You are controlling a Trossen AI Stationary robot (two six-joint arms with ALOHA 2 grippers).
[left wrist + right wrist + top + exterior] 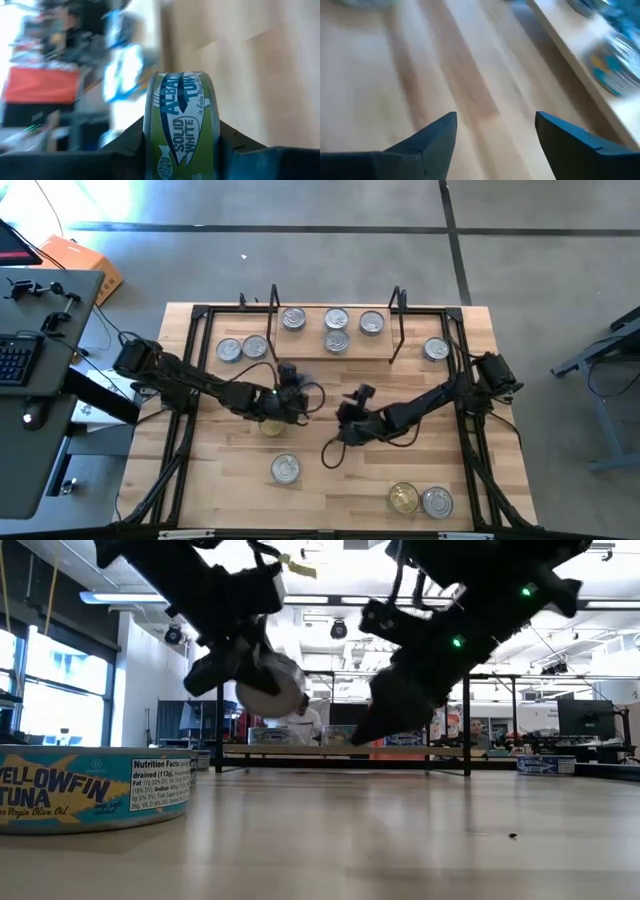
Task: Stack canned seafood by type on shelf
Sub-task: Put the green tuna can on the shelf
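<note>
My left gripper [275, 416] is shut on a green-labelled tuna can [181, 125] and holds it in the air over the middle of the table. In the low view the can [270, 686] is well above the tabletop. My right gripper [495, 127] is open and empty, hovering just right of the left one [346, 426]. The shelf [335, 330], a light-wood board between black wire frames, stands at the far edge with several silver-lidded cans on it. More cans rest on their bases on the table beside the shelf and near the front edge. My left gripper pinches the can between its two fingers [125, 142], one on each flat end, so the printed side wall [182, 107] faces the wrist camera. The can stands on edge in the hold and is lifted clear of the table.
Two silver cans [242, 348] sit left of the shelf and one [436, 349] sits right of it. Near the front edge are a silver can [285, 469], a gold-lidded can [403, 498] and another silver can [437, 501]. A yellowfin tuna can [90, 788] stands close to the low camera.
</note>
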